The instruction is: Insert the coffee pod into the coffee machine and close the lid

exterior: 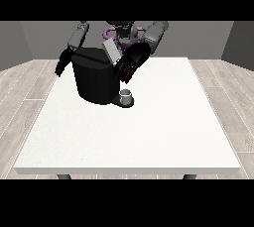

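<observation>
A black coffee machine (94,80) stands on the white table (149,132) at the back left. Its grey lid (111,51) is tilted up and open at the top right of the machine. The hand at the view's right (130,64) hovers beside the lid, at the machine's upper right, fingers pointing down. The hand at the view's left (62,64) hangs beside the machine's left side, near the table's back edge. A small grey cup (126,95) sits on the machine's base plate. A red coffee pod shows between the fingers of the hand at the view's right.
The table's front edge (129,170) runs across the lower view. Wooden floor surrounds the table, with grey walls behind the robot.
</observation>
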Available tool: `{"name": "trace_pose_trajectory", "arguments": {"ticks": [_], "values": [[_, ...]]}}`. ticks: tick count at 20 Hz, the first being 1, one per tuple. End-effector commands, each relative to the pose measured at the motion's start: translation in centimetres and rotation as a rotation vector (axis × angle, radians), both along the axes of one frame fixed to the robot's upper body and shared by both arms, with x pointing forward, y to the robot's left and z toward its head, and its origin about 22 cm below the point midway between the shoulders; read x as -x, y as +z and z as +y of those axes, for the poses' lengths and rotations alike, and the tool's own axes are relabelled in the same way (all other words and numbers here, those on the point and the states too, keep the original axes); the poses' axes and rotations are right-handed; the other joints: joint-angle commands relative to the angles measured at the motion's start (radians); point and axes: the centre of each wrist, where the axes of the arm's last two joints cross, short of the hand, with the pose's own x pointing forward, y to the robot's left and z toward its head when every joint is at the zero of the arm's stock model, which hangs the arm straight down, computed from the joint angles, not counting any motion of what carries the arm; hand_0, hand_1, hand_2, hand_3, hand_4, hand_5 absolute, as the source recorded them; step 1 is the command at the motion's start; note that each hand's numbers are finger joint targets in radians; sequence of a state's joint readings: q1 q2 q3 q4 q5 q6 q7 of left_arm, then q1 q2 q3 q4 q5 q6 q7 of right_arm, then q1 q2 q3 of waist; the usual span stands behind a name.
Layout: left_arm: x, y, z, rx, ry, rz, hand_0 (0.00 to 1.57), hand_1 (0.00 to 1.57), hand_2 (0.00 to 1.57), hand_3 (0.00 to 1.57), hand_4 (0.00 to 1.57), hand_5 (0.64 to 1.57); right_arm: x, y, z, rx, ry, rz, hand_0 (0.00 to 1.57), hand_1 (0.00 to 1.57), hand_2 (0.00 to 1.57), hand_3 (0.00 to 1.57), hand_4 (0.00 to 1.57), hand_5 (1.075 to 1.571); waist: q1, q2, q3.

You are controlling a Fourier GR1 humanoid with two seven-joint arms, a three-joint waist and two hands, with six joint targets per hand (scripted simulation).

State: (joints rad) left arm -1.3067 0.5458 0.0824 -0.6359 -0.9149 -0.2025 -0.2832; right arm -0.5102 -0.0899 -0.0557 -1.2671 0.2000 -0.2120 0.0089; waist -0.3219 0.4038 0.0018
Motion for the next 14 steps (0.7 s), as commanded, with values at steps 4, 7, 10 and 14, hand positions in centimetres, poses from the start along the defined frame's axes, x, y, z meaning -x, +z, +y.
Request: {"name": "trace_pose_trajectory", "arguments": {"ticks": [4, 7, 10, 14], "values": [[-0.4, -3.1, -0.6, 0.002, 0.018, 0.088, 0.00, 0.00, 0.22, 0.15, 0.00, 1.571, 1.0, -3.7, -2.2, -0.038, -0.037, 0.079, 0.00, 0.00, 0.00, 0.00, 0.15, 1.571, 0.052, -0.082, -0.0010], [-0.8, -7.7, -4.1, 0.036, -0.032, 0.191, 0.00, 0.00, 0.00, 0.00, 0.00, 1.571, 1.4, -5.7, -2.7, -0.062, -0.090, 0.180, 0.00, 0.00, 0.00, 0.00, 0.00, 1.571, 0.126, -0.172, -0.0011], [-0.3, -10.8, -3.5, 0.038, -0.088, 0.284, 0.00, 0.00, 0.00, 0.00, 0.00, 1.571, 3.2, -8.7, -6.0, -0.076, -0.156, 0.239, 0.00, 0.00, 0.00, 0.00, 0.00, 1.571, 0.195, -0.251, -0.0009], [0.0, -14.8, -6.1, 0.301, -0.142, 0.347, 0.00, 0.00, 0.13, 0.00, 0.00, 1.571, 4.8, -10.4, -6.3, -0.069, -0.162, 0.311, 0.00, 0.00, 0.00, 0.00, 0.00, 1.571, 0.228, -0.356, -0.0017]]}}
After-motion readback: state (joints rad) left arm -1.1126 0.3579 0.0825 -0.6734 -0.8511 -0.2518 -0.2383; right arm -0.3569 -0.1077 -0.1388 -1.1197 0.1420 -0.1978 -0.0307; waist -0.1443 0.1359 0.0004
